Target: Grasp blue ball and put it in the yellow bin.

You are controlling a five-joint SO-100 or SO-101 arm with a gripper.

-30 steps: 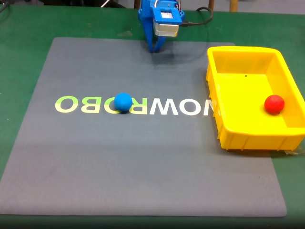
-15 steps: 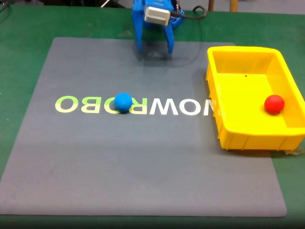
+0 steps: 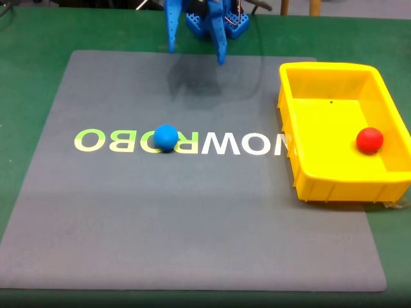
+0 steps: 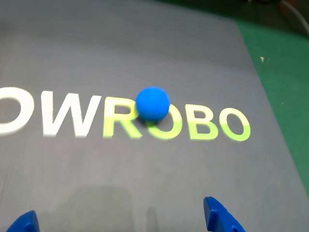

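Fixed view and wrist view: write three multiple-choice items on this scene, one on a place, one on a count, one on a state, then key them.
1. Where is the small matte blue ball?
A. on the grey mat's lettering
B. in the tub
C. in the pincer

2. How many balls lie in the bright yellow rectangular plastic tub?
A. none
B. one
C. two

3. How is the blue pincer?
A. shut on the ball
B. open, empty
C. shut, empty

Key: 1 A, it covers part of the printed letters; 2 B, the small red ball alone; 3 B, its fingers stand apart above the mat.
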